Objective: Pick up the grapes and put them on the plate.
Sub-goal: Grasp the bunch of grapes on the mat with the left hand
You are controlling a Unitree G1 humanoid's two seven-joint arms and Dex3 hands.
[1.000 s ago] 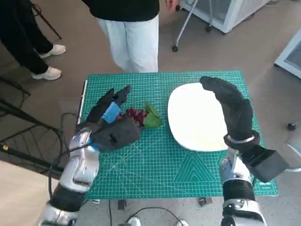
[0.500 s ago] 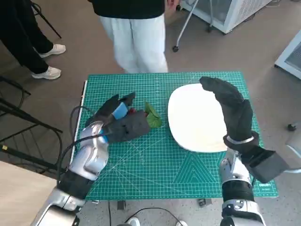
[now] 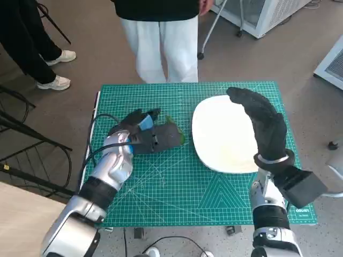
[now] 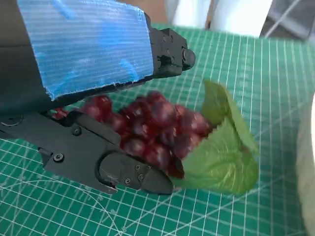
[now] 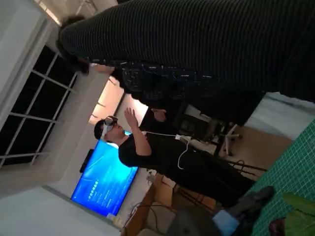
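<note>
Starting at your left, the left robot hand (image 3: pixel 151 137) lies low over the green cutting mat (image 3: pixel 177 198) that covers the surface, its blue-taped back up. In the left wrist view its black fingers (image 4: pixel 125 172) sit on either side of the grapes (image 4: pixel 150 129), one below the bunch and one above it, close against the dark red fruit. You cannot tell from these views whether the fingers are actually pressing on the bunch or only bracketing it, so treat the grasp as unconfirmed. The grapes rest on the mat, tucked under and between those fingers, and the green leaf (image 4: pixel 224 152) attached to the bunch sticks out past the fingertips on the side toward the plate.

Move right and you find the white plate (image 3: pixel 222 144) just beyond the leaf, apart from the left robot hand and lying on the mat.

Further right, the right robot hand (image 3: pixel 262 126) in its black glove hangs over the far side of the plate, fingers loosely extended and curved, holding nothing. Its wrist view shows mostly the glove and a person (image 5: pixel 162 157) in the room behind. Beyond the surface, a person's white trouser legs (image 3: pixel 161 45) stand on the floor.
</note>
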